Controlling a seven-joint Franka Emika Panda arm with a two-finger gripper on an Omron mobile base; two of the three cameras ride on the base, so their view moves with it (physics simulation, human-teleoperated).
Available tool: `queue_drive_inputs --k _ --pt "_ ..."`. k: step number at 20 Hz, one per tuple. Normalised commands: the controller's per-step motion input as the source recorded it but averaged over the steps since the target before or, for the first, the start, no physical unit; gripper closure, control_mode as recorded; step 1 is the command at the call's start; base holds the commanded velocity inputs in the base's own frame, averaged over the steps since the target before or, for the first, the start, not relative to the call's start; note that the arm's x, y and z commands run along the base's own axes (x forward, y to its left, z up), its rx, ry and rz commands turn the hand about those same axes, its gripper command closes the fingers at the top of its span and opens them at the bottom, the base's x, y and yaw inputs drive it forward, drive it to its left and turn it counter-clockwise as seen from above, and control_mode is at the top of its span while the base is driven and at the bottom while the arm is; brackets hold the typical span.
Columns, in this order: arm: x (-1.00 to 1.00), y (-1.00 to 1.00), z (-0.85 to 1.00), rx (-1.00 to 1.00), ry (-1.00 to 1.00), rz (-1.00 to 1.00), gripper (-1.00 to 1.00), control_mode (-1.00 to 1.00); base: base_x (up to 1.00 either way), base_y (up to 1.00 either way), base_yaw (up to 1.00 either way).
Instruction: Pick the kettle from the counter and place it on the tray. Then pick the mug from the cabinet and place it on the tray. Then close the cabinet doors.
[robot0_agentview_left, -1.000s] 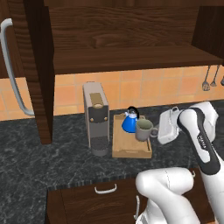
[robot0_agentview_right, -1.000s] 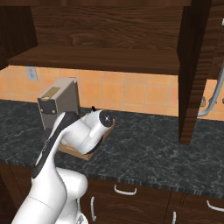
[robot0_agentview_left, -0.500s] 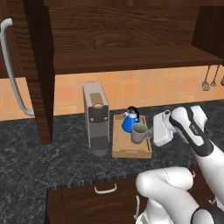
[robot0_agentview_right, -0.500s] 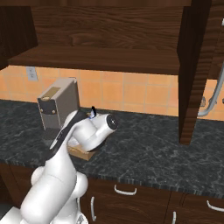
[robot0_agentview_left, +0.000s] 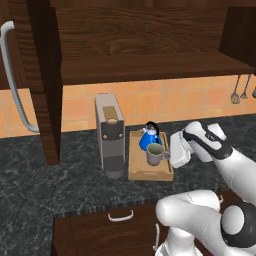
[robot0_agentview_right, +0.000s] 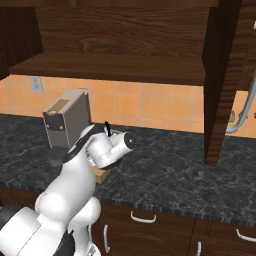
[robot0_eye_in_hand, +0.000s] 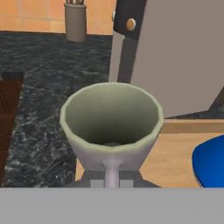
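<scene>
The hand (robot0_agentview_left: 169, 151) is pinched shut on the side handle of the small grey-beige cylindrical mug (robot0_agentview_left: 154, 154), which is held upright just above the rectangular light wooden tray (robot0_agentview_left: 150, 171). The mug is empty inside. Behind it on the tray stands the small bright blue rounded kettle (robot0_agentview_left: 149, 138). The tray lies on the dark speckled stone table (robot0_agentview_left: 60, 187), just beside the grey coffee machine (robot0_agentview_left: 110, 134). Above, the dark brown wood-grain cabinet (robot0_agentview_left: 145, 55) has its doors (robot0_agentview_left: 30, 80) open

Pale matt wooden tray (robot0_agentview_left: 138, 167), glossy blue kettle (robot0_agentview_left: 149, 138), speckled stone counter (robot0_agentview_left: 60, 187).
</scene>
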Motion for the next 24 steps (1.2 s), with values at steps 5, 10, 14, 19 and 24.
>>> queue_drive_inputs --k 5,10,14,19,24 --pt "0.33 0.00 -0.32 -0.01 0.00 0.00 1.00 -1.00 0.00 0.00 0.00" --pt "0.24 0.00 -0.32 0.00 0.00 0.00 1.00 -1.00 0.00 0.00 0.00" --pt "0.16 0.00 -0.29 -0.01 0.00 0.00 1.00 -1.00 0.00 0.00 0.00" --pt "0.10 0.00 -0.15 0.00 0.00 0.00 1.00 -1.00 0.00 0.00 0.00" --pt "0.02 0.00 -0.13 0.00 0.00 0.00 1.00 -1.00 0.00 0.00 0.00"
